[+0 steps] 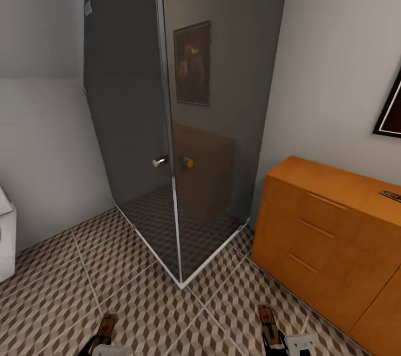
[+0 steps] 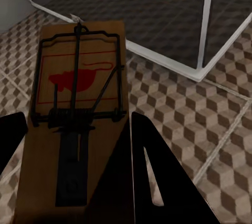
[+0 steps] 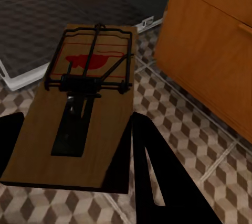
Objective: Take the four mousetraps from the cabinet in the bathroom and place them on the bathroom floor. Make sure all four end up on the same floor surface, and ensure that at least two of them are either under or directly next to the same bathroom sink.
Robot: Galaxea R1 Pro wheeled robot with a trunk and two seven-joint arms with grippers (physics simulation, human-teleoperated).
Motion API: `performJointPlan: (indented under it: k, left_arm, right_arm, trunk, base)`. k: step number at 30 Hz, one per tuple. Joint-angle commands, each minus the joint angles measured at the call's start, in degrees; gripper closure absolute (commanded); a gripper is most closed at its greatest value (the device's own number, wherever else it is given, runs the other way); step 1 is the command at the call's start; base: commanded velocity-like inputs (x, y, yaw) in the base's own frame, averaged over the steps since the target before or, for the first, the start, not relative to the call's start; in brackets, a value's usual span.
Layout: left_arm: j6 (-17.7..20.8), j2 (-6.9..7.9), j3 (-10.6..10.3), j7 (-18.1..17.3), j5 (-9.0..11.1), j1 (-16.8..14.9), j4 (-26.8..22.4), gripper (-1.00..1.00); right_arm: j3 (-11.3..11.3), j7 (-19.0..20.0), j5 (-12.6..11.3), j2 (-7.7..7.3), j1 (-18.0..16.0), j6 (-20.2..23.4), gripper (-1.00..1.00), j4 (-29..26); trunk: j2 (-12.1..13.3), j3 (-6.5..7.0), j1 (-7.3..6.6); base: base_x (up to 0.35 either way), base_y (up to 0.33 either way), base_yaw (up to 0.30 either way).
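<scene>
My left end effector (image 2: 73,171) pinches one mousetrap (image 2: 79,103); my right end effector (image 3: 73,171) pinches another mousetrap (image 3: 86,108), both above the bathroom floor (image 1: 167,311) near the cabinet (image 1: 328,233). Risk, I judge: a thin board slipping or tilting from the grip while I travel toward a sink.

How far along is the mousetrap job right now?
Partway. Each gripper holds one mousetrap: left gripper with a mousetrap, right gripper with another mousetrap. None lies on the bathroom floor yet. A dark item sits atop the cabinet, possibly another trap.
</scene>
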Motion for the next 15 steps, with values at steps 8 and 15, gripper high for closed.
performJointPlan:
  k: [8,15]
  left_arm:
    - [-0.3,-0.04,-0.5,0.1,0.5,-0.1,0.2,1.0]
    - [-0.3,-0.04,-0.5,0.1,0.5,-0.1,0.2,1.0]
  right_arm:
    - [-0.1,0.1,0.2,-0.02,0.0,-0.2,1.0,0.0]
    - [-0.1,0.1,0.2,-0.02,0.0,-0.2,1.0,0.0]
  trunk:
    - [0.0,0.02,0.0]
    - [0.0,0.2,0.0]
  base:
    - [0.0,0.0,0.287]
    - [0.0,0.0,0.287]
